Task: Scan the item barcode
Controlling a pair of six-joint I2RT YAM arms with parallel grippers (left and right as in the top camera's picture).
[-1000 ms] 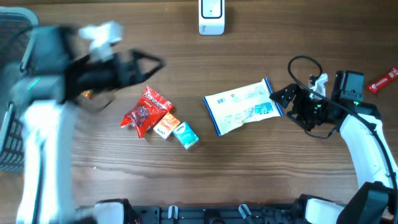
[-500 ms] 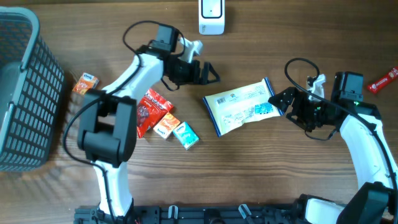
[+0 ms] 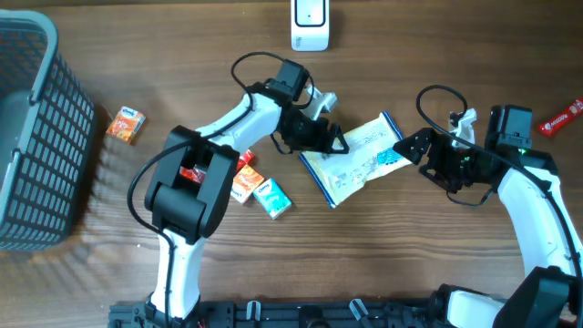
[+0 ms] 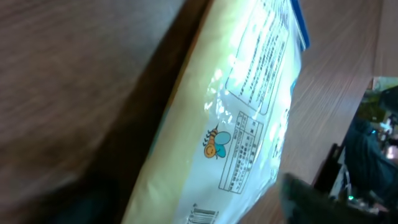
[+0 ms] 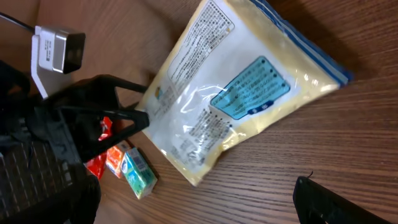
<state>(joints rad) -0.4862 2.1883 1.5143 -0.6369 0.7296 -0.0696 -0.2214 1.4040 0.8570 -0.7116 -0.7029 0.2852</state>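
Your left gripper [image 3: 341, 144] meets the bag [image 3: 366, 159] at its nine o'clock edge, grip unclear; the slippery film could slide away. The right gripper [image 3: 418, 150] hangs spread.

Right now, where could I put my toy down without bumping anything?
Bare wood lies in front, below the bag, between the teal box and the right arm. Another patch is at the back, between the scanner and the right gripper. The middle is crowded: left gripper, bag, orange box.
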